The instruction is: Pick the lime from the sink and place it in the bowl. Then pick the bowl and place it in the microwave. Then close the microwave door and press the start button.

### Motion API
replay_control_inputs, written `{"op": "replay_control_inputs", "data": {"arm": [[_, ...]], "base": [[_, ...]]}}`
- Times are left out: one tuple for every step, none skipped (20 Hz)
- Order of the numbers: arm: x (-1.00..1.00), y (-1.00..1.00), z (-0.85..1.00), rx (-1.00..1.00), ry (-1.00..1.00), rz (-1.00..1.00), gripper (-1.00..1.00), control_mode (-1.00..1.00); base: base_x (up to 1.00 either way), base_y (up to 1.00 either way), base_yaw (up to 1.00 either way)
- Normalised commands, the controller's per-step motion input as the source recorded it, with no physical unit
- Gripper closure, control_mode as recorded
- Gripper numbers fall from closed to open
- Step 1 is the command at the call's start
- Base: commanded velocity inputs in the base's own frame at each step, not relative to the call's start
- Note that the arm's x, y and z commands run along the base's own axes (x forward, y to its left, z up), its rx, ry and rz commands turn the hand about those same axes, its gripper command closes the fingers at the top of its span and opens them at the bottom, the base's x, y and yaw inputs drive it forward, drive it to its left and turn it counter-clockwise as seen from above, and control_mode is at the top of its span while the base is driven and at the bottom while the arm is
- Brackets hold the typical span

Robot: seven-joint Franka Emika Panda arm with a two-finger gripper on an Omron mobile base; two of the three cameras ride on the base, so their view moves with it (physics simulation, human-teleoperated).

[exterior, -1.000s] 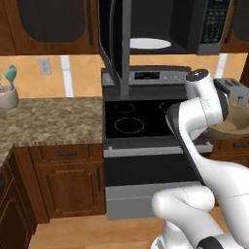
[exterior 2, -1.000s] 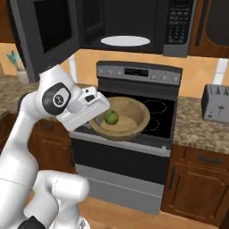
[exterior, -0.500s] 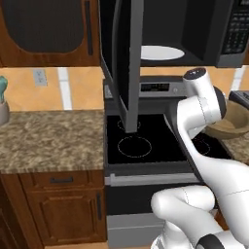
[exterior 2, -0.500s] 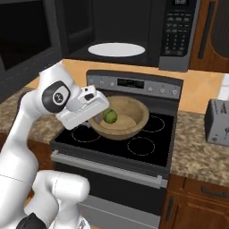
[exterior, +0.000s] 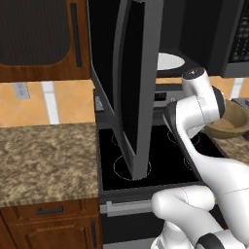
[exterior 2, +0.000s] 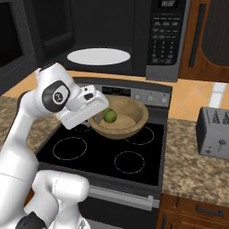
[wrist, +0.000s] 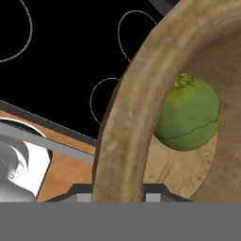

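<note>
Base has driven in toward the stove over the last second: in both base views the cooktop and the microwave now loom larger and sit more centred, so the whole-scene shift is camera motion, not object motion. The gripper remains clenched on the near rim of the bowl, rim pinched between the two fingers as the hand view shows it, wall running up from 6 o'clock. The bowl is carried clear above the burners, roughly level, with the lime resting inside against the wall; in the right base view the lime lies at about 9 o'clock in the bowl, just beside the hand. The microwave door stands swung open, edge-on at centre in the left base view, with the white turntable plate exposed at 12 o'clock above the bowl. Judgement: lime-in-bowl step done; transport in progress. Next calls for lifting the bowl to cavity height and sliding it onto the turntable, clearing the door edge without tilting out the lime.
</note>
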Motion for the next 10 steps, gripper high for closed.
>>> {"op": "replay_control_inputs", "data": {"arm": [[0.0,0.0,0.0,0.0,0.0,0.0,1.0,1.0],[0.0,0.0,0.0,0.0,0.0,0.0,1.0,1.0],[0.0,0.0,0.0,0.0,0.0,0.0,1.0,1.0],[0.0,0.0,0.0,0.0,0.0,0.0,1.0,1.0],[0.0,0.0,0.0,0.0,0.0,0.0,1.0,1.0],[0.0,0.0,0.0,0.0,0.0,0.0,1.0,1.0],[0.0,0.0,0.0,0.0,0.0,0.0,1.0,1.0],[0.0,0.0,0.0,0.0,0.0,0.0,1.0,1.0],[0.0,0.0,0.0,0.0,0.0,0.0,1.0,1.0],[0.0,0.0,0.0,0.0,0.0,0.0,1.0,1.0]], "base": [[0.44,0.0,-0.21],[0.43,0.0,-0.23],[0.48,0.0,-0.25],[0.51,0.0,-0.26],[0.48,0.0,-0.25],[0.45,0.0,-0.23],[0.39,0.0,-0.21],[0.31,0.0,-0.17],[0.32,0.0,-0.09],[0.28,0.0,-0.05]]}}
